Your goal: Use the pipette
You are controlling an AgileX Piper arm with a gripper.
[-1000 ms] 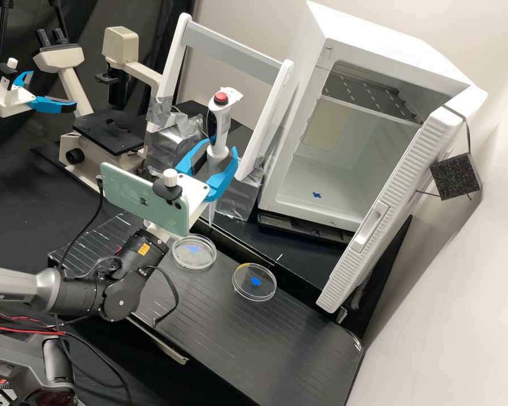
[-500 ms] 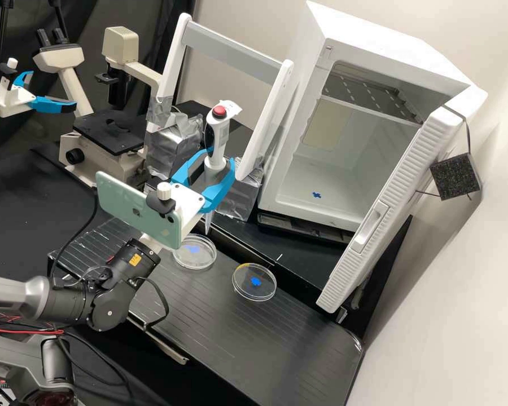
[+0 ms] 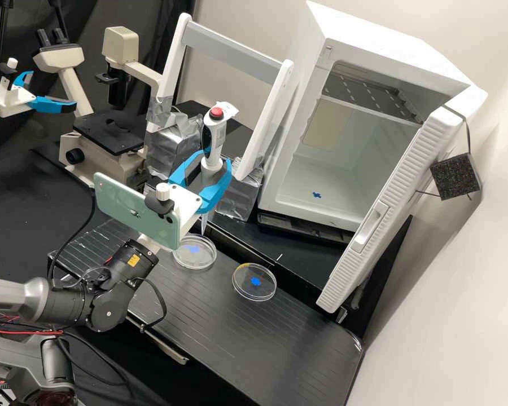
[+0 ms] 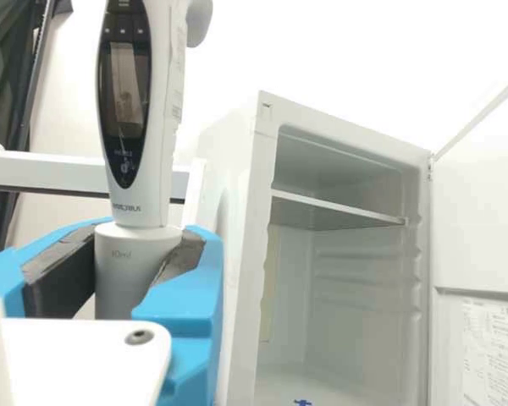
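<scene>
And there's one white, red-buttoned pipette [image 3: 218, 135], plus two clear round dishes: left dish [image 3: 206, 259], right dish [image 3: 248, 290]! One boxy white fridge [image 3: 378, 42], one beige-and-black microscope [image 3: 110, 132], one white-and-grey rectangular frame [image 3: 231, 49], one flat pale-green phone [image 3: 124, 202], one speckled black block [image 3: 456, 176], two silver-wrapped supports: left support [image 3: 172, 149], right support [image 3: 236, 198]!

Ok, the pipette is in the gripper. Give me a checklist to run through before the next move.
1. Blue gripper closed on the white pipette with the red button: ok, black finger pads on both sides of its barrel.
2. Pipette near upright, narrow pale tip down: ok.
3. Tip above the clear round dish nearest it: cannot tell; the high view puts it by the rim.
4. That dish and the second clear round dish flat on the black grooved board: ok.
5. Liquid in the tip: cannot tell.
</scene>
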